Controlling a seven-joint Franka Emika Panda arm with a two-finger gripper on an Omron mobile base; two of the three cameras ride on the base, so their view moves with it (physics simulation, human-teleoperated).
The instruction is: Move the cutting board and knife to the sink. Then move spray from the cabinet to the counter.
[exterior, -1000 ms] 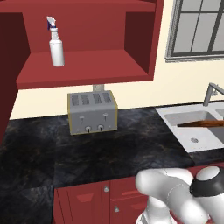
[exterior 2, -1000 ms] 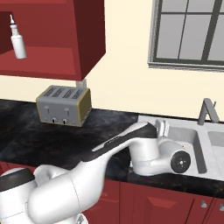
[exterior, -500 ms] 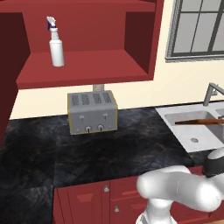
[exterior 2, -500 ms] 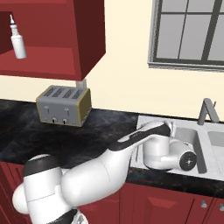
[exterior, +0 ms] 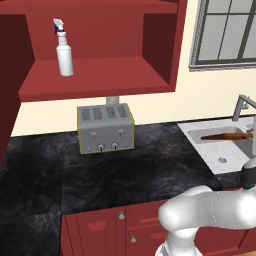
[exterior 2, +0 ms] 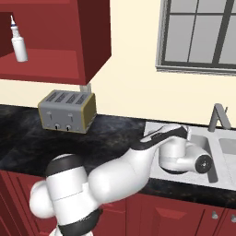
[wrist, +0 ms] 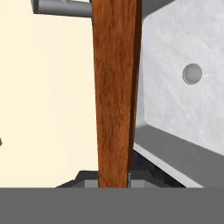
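Now cutting board (exterior: 227, 135) farther over sink (exterior: 220, 156).

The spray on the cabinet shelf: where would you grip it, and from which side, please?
Probably around the spray's straight white body, below the blue collar, coming level from the cabinet's open front. It stands upright with shelf space on both sides; the trigger nozzle on top looks awkward to pinch.

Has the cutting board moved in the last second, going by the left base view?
Yes. The cutting board has shifted up the picture, from the near side of the sink toward the faucet, and turned more edge-on; the toaster stays put.
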